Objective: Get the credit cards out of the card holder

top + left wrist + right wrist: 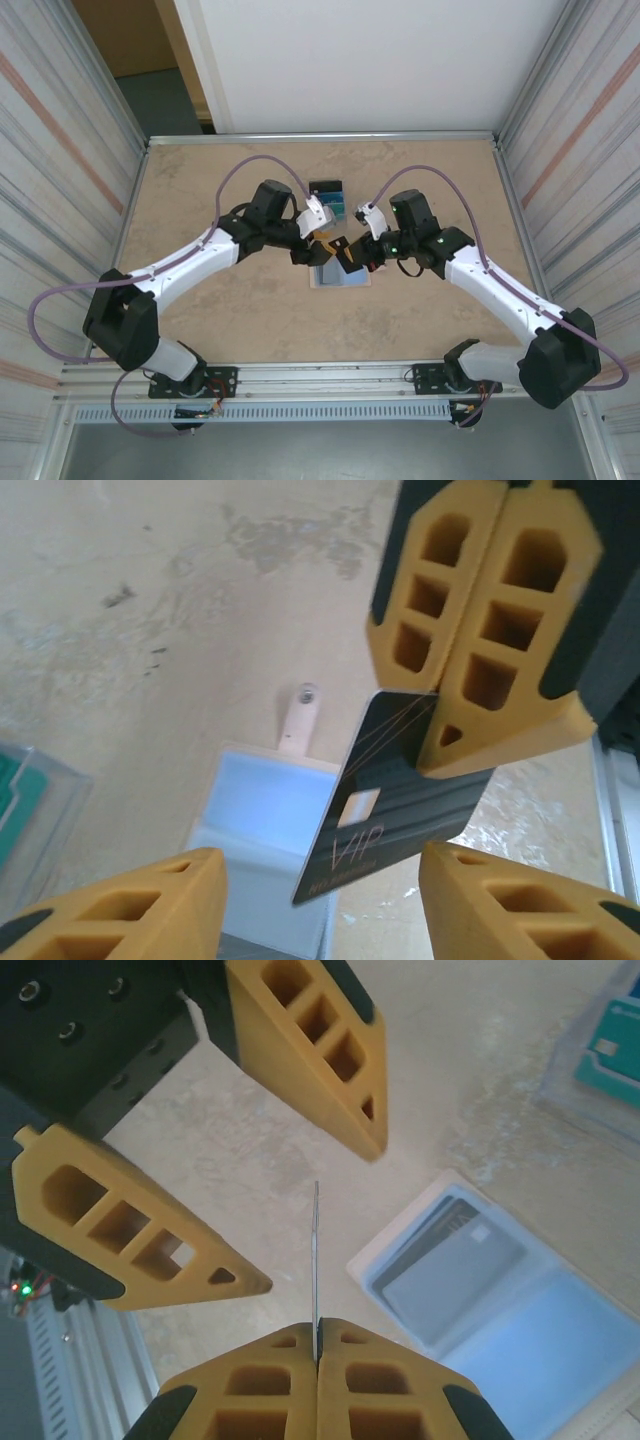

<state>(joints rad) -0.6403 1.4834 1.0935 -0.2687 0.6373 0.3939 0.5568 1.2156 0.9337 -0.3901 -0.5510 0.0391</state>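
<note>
The right gripper (317,1342) is pinched shut on one edge of a black card (400,800), holding it above the table (150,630). The left gripper (320,880) stands part open, one finger on either side of the card and apparently touching neither face. The left should close on the card with a firm pinch, then the right should open and let it go. Beneath lies the holder (255,795), open. Count: two grippers, one held card, one greyish card (450,1260) in the holder's pocket, one holder, one clear box (570,1060) nearby.
</note>
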